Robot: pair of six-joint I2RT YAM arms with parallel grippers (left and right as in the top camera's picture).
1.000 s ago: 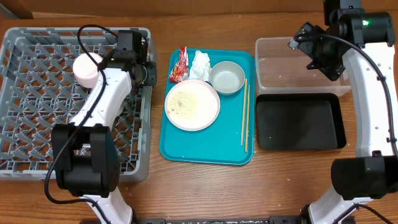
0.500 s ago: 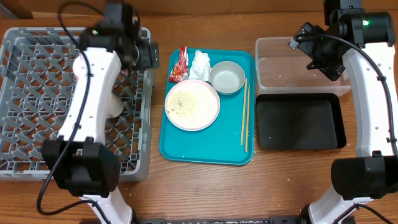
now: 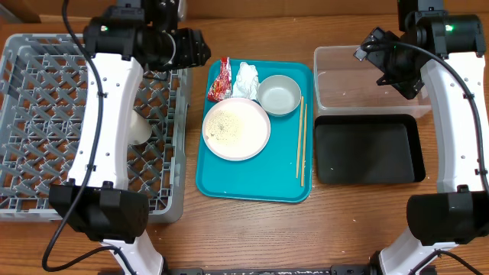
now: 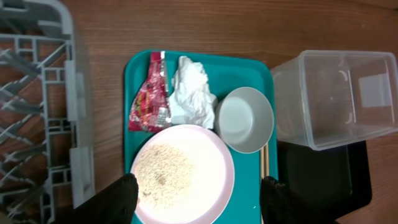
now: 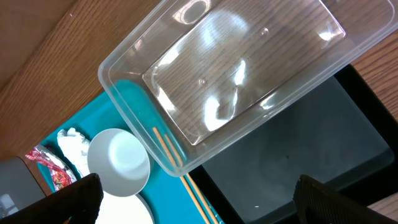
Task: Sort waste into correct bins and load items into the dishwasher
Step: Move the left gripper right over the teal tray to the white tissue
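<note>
The serving tray (image 3: 252, 179) is teal, the dish rack (image 3: 46, 114) grey with a lattice pattern, the wrapper (image 3: 221, 80) red, the tissue (image 3: 246, 79) white, the shallow tray (image 3: 367, 149) black.

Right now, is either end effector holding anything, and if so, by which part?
Nothing is held. The left end effector and the right end effector both stand open, with nothing between their fingers.

1. We see the grey rack (image 3: 38, 153) at the left. One white cup (image 3: 140, 128), partly hidden, sits on its lattice floor near the right wall.
2. The round plate (image 3: 258, 142) sits flat on the teal tray (image 3: 252, 182), with rice (image 3: 229, 126) scattered across it.
3. The white bowl (image 3: 279, 95) stands upright just beside the plate's far right edge.
4. The red wrapper (image 3: 221, 80) and the crumpled tissue (image 3: 246, 79) lie touching in the teal tray's far left corner.
5. The clear tub (image 3: 340, 76) stands at the right, with the black tray (image 3: 367, 149) just in front of it.
</note>
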